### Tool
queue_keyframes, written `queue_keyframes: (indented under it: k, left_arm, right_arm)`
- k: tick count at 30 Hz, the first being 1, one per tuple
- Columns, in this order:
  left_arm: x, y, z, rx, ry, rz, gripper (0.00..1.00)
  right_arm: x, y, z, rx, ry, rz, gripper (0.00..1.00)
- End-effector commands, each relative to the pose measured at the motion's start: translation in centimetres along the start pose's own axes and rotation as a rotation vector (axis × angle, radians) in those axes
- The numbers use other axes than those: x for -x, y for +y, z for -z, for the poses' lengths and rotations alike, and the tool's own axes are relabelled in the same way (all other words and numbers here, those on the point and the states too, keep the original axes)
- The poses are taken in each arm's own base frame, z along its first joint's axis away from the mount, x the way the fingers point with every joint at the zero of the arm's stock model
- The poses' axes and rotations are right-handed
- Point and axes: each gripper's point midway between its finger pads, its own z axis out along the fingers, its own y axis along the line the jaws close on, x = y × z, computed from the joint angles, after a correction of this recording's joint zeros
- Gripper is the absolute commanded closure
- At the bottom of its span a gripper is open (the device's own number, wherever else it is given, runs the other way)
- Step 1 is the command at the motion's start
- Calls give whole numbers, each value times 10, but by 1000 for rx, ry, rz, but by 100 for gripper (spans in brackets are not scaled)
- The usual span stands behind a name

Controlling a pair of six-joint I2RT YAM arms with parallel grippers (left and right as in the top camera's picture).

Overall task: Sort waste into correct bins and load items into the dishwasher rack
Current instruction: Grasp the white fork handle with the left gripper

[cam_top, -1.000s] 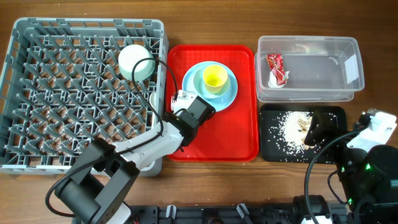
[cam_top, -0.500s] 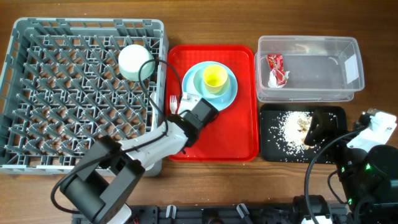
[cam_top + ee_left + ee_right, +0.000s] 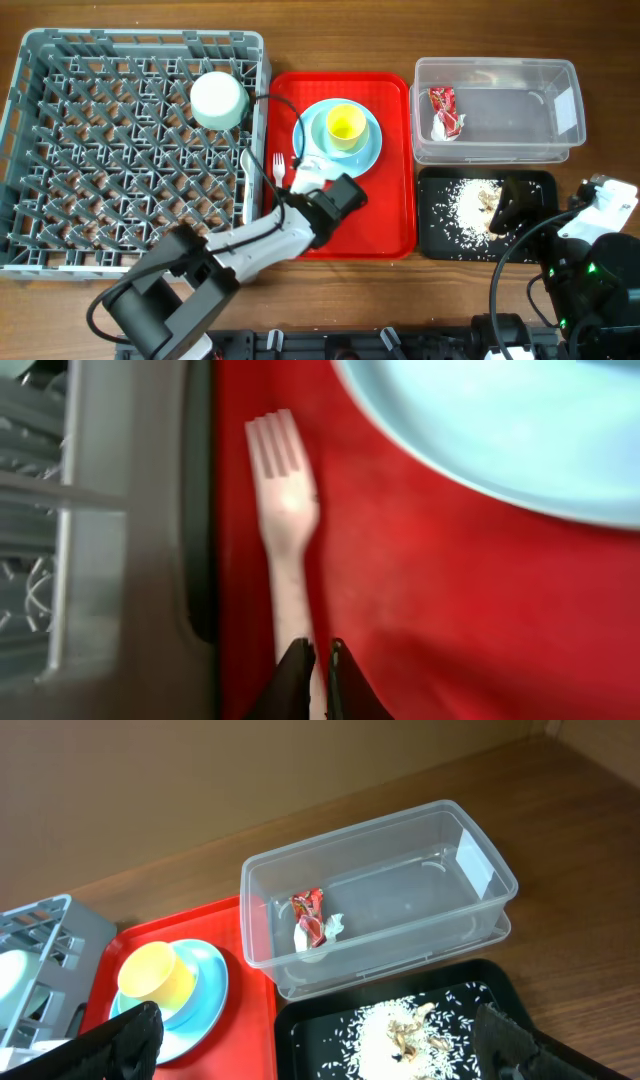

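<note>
A white fork [image 3: 285, 510] lies on the red tray's left side, tines toward the far edge; it also shows in the overhead view [image 3: 278, 166]. My left gripper [image 3: 320, 656] [image 3: 293, 192] is shut just above the fork's handle, holding nothing. The light blue plate [image 3: 365, 150] carries the yellow cup [image 3: 345, 123]. A mint-green bowl [image 3: 218, 100] sits upside down in the grey dishwasher rack [image 3: 60, 150]. A white spoon [image 3: 246, 160] lies by the rack's right wall. A red-and-white wrapper [image 3: 443, 110] [image 3: 312, 917] lies in the clear tub [image 3: 520, 120]. Rice scraps [image 3: 468, 203] [image 3: 400, 1030] cover the black tray [image 3: 535, 185]. My right gripper [image 3: 320, 1050] [image 3: 510, 205] hangs open and empty over it.
The red serving tray [image 3: 390, 215] sits between the rack and the bins. The left arm reaches in from the table's front edge across the tray's lower left corner. Bare wood lies in front of the rack and right of the tub.
My left gripper has turned a little, almost in place. The fork's tines, hidden under it a second ago, now show. The right arm has not moved.
</note>
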Motion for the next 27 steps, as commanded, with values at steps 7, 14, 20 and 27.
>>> queue_keyframes:
  k: [7, 14, 20, 27]
  left_arm:
    - [0, 12, -19, -19, 80, 132, 88]
    - [-6, 7, -20, -49, 102, 131, 88]
    - [-12, 8, -23, -46, 104, 129, 88]
    - [-10, -1, -22, -88, 102, 143, 85]
  right_arm:
    - [3, 2, 2, 9, -8, 15, 0]
    - [3, 2, 2, 9, -8, 15, 0]
    - [3, 2, 2, 9, -8, 15, 0]
    - [3, 2, 2, 9, -8, 15, 0]
